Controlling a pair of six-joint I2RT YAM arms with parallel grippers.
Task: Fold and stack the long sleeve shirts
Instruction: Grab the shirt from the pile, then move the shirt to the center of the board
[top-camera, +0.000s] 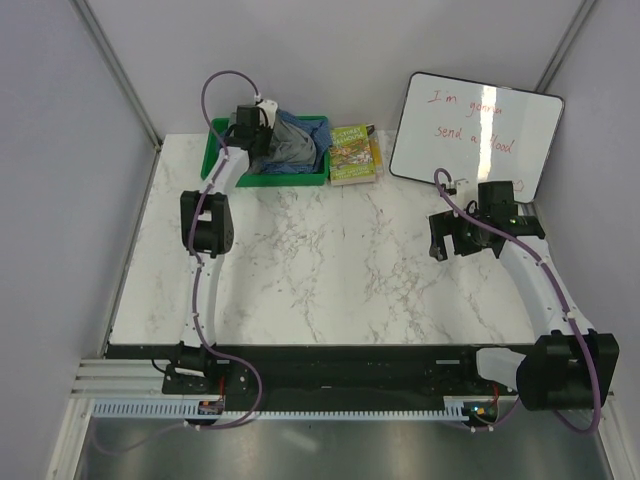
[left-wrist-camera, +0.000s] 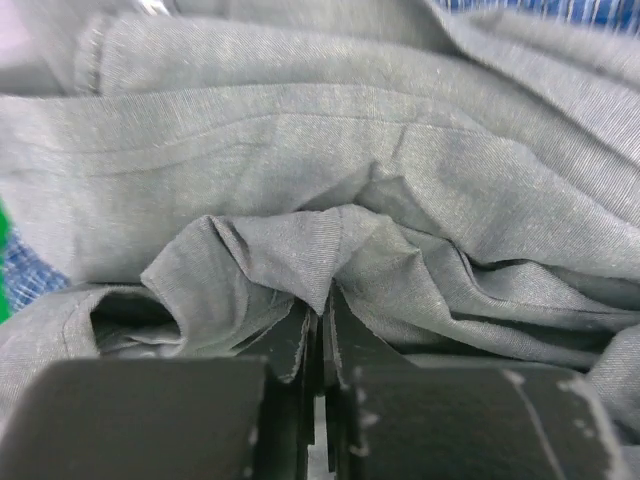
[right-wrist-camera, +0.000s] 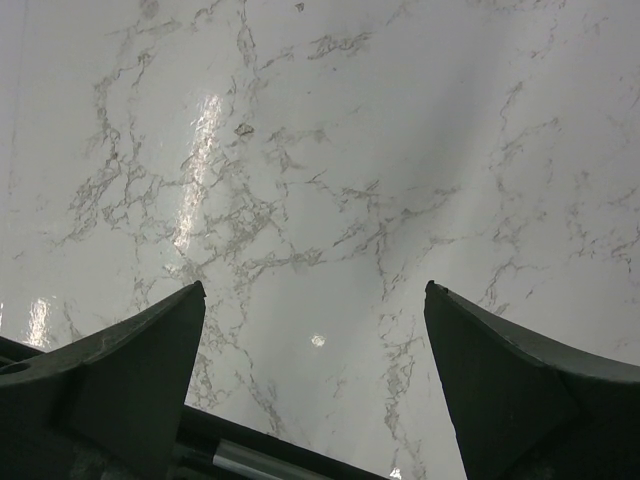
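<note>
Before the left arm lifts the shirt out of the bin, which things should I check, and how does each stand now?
1. Left fingers closed on a fold of the grey shirt: ok.
2. Blue shirt outside that grip: ok, it shows only at the picture's edges.
3. Grey shirt not caught on the green bin: cannot tell.
4. Right fingers open, holding nothing, over the table: ok.
5. Book beside the bin, not on the shirts: ok.
</note>
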